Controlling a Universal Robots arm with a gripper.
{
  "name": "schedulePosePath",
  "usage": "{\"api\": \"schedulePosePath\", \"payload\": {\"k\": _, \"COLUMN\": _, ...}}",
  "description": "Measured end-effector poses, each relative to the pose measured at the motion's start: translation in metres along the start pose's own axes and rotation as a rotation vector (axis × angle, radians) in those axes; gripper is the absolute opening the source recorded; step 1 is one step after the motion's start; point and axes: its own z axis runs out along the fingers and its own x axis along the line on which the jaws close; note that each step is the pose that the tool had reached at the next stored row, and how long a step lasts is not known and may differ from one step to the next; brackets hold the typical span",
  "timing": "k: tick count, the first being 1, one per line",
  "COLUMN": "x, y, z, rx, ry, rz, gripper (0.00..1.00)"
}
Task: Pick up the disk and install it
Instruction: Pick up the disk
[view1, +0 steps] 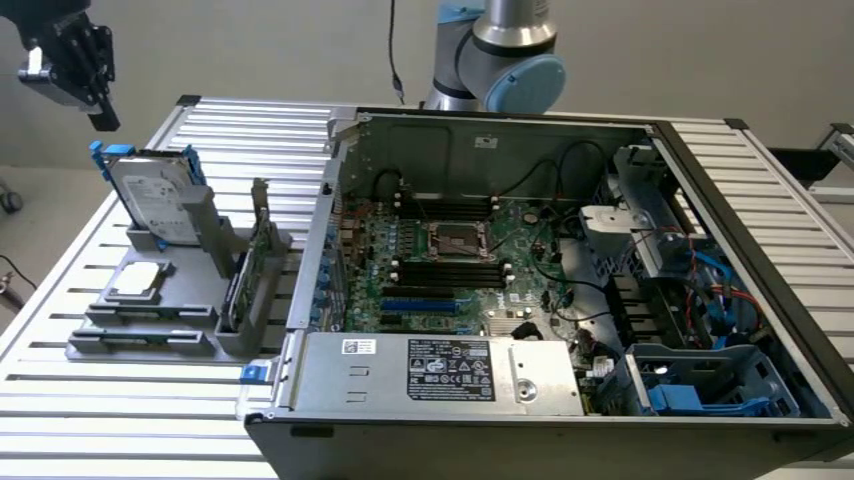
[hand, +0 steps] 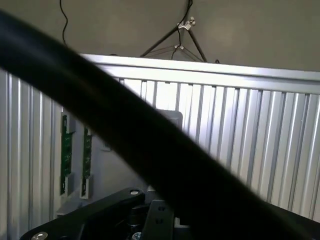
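Clenched, empty gripper (view1: 103, 115) hanging over the standing disk (view1: 154, 195).
Exterior view: the gripper is sitting in the frame's upper left, fingers pressed together on nothing; the disk is standing upright in a grey holder (view1: 140, 322) just below, apart from it. Wrist view: a dark cable (hand: 150, 150) is crossing before the slatted table (hand: 250, 145) and two green cards (hand: 65, 150).

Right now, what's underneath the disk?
A grey holder on the slatted table; the disk stands upright in its slot. The slot covers the disk's bottom edge, so how it seats cannot be seen.
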Motion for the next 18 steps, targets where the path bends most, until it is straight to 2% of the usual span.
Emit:
{"api": "schedulePosePath", "payload": {"k": 5, "x": 0.002, "y": 0.0005, "z": 0.0013, "rx": -0.0001, "ry": 0.0001, "rz": -0.001, "gripper": 0.12}}
{"api": "schedulePosePath", "payload": {"k": 7, "x": 0.003, "y": 0.0007, "z": 0.0019, "rx": -0.0002, "ry": -0.0002, "rz": -0.001, "gripper": 0.24}}
{"api": "schedulePosePath", "payload": {"k": 8, "x": 0.003, "y": 0.0008, "z": 0.0023, "rx": 0.0000, "ry": -0.0004, "rz": -0.001, "gripper": 0.24}}
{"api": "schedulePosePath", "payload": {"k": 11, "x": 0.005, "y": 0.0009, "z": 0.0037, "rx": 0.0002, "ry": -0.0015, "rz": -0.001, "gripper": 0.42}}
{"api": "schedulePosePath", "payload": {"k": 14, "x": 0.006, "y": 0.0010, "z": 0.0058, "rx": 0.0002, "ry": -0.0028, "rz": -0.001, "gripper": 0.47}}
{"api": "schedulePosePath", "payload": {"k": 15, "x": 0.006, "y": 0.0011, "z": 0.0069, "rx": 0.0002, "ry": -0.0033, "rz": -0.001, "gripper": 0.54}}
{"api": "schedulePosePath", "payload": {"k": 18, "x": 0.006, "y": 0.0010, "z": 0.0116, "rx": 0.0005, "ry": -0.0044, "rz": -0.001, "gripper": 0.54}}
